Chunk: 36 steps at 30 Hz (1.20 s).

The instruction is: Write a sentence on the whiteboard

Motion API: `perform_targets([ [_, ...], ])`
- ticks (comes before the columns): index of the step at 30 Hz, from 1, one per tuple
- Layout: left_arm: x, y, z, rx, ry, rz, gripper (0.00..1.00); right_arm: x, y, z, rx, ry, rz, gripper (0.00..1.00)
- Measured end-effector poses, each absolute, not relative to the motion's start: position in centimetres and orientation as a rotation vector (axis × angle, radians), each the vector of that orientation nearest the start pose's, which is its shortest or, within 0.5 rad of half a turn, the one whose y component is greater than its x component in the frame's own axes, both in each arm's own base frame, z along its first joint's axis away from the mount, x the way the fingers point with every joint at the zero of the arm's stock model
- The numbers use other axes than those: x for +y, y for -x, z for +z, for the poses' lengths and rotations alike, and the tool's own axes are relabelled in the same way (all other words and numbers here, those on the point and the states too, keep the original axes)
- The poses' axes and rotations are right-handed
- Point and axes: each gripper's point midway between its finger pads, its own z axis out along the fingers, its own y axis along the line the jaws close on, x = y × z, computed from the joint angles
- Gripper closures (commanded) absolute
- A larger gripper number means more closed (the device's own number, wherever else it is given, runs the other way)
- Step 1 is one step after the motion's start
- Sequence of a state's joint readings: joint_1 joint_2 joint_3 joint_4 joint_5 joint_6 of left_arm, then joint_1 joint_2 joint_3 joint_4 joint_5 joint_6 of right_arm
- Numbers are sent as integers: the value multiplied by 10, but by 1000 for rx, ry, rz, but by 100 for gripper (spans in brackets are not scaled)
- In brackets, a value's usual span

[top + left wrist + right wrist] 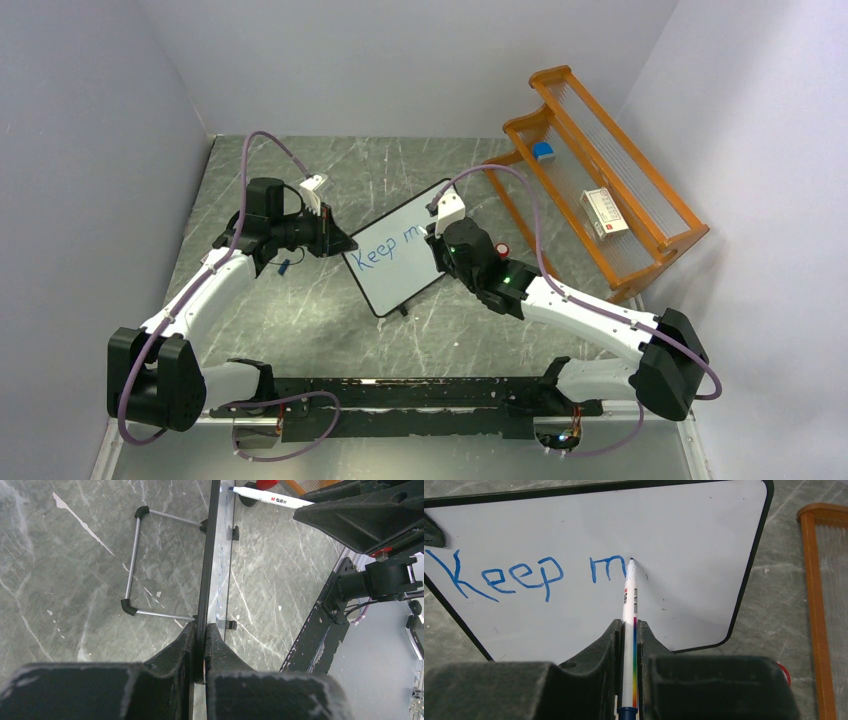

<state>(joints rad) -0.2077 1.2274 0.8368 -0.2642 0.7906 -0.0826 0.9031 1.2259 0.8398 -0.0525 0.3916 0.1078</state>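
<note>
Black fingers (599, 645) of the right gripper (629, 630) fill the near edge of the right wrist view, closed tight on a white marker (629, 597) with a rainbow stripe along its barrel. The marker tip touches the whiteboard (684, 530) just right of the last letter.

Whiteboard: near the middle of the grey marbled table (300, 320), set at a diagonal to the arms, face toward the right arm. Black frame, rounded corners.

Sentence (524, 575): blue handwriting, one line so far, reading "Keep m". The surface to the right of and below the writing is blank.

Left gripper (200, 630): jaws closed narrow on the whiteboard's frame edge at the corner beside the "K". The left wrist view shows the board edge-on between the two fingers.

Wire stand (132, 565): behind the whiteboard, a bent metal rod with black corner caps, resting on the table.

Small red item (502, 247): on the table just beyond the whiteboard's right edge, beside the right wrist. Its identity cannot be told.

Orange rack (600, 190): close to the whiteboard, to its right, against the wall. It holds a blue item (543, 151) and a white box (603, 213).
</note>
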Motion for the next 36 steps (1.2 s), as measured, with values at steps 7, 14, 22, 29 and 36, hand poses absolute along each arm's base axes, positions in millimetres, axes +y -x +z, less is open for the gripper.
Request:
perform_targets([
  [7,-188,-277,173,2109,-573,-1036,95,258,-284,187,1909,533,266,100],
  [14,-188,-277,173,2109,-573,-1036,95,260,-282,185,1914,543,275,100],
  [22,-188,-277,173,2108,-574,-1036,95,258,-280,181,1931,553,266,100],
  [29,-188,-277,172,2109,-573,-1036,95,256,-279,176,1940,555,259,100],
  [36,-188,-277,172,2110,-573,-1037,95,253,-280,176,1944,549,243,100],
])
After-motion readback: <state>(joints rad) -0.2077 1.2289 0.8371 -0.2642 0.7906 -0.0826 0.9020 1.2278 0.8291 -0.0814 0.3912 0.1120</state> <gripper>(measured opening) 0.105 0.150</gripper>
